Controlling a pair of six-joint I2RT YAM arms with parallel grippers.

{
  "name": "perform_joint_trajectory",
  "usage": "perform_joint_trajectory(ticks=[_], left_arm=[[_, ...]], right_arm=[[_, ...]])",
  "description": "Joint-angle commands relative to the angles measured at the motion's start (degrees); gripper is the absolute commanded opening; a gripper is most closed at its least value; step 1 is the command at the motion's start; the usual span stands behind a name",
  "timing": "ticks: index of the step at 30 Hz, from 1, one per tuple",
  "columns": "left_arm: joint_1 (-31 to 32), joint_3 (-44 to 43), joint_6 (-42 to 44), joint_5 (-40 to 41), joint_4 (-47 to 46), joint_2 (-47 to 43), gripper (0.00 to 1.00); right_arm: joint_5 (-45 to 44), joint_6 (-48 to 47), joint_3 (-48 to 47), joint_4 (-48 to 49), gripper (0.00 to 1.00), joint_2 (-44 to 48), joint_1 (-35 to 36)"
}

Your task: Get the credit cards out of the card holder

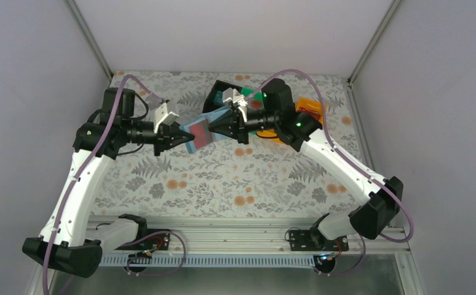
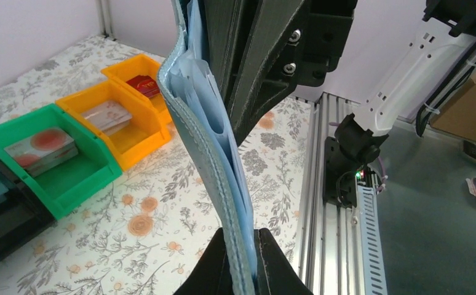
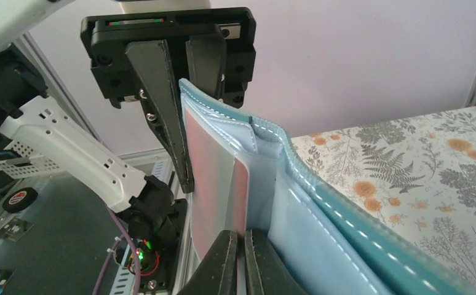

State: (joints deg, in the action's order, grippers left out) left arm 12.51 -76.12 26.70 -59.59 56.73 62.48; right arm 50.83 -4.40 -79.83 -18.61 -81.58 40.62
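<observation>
**Arm pose.** Both arms reach inward above the table (image 1: 254,178), forearms level and fingertips facing each other.

**Grip.** The left gripper (image 2: 243,261), fingers pressed together, clamps one edge of the card holder (image 2: 214,141). The holder is held open in the air between the two grippers. The right gripper (image 3: 240,261), fingers closed, pinches the red credit card (image 3: 214,178) at its pocket mouth.

**Count.** There are four bins: one black bin (image 2: 8,227), one green bin (image 2: 82,184) and two orange bins (image 2: 134,147). They hold loose cards (image 2: 42,146) whose print is too small to read.
</observation>
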Motion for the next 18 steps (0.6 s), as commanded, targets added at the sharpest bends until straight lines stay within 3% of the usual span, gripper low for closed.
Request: perform_joint_trajectory(ticks=[1, 6, 10, 14, 18], left_arm=[[0.8, -1.1, 2.3, -4.5, -3.6, 0.2, 0.02], [0.8, -1.0, 2.7, -2.5, -3.6, 0.6, 0.02], [0.8, -0.7, 2.4, -2.6, -4.3, 1.1, 0.03], [0.8, -0.9, 1.5, -1.9, -4.9, 1.3, 0.02], [0.8, -0.8, 0.4, 0.6, -5.6, 0.7, 0.02]], right_arm=[[9.1, -3.7, -0.5, 0.8, 0.07, 0.2, 3.5], [14.8, -10.5, 1.4, -2.1, 0.09, 3.5, 3.4], [15.0, -10.4, 1.9, -2.6, 0.11, 4.2, 3.5], [8.3, -8.5, 1.6, -3.6, 0.14, 5.0, 3.5], [-2.2, -4.7, 4.2, -2.2, 0.23, 9.5, 2.5]])
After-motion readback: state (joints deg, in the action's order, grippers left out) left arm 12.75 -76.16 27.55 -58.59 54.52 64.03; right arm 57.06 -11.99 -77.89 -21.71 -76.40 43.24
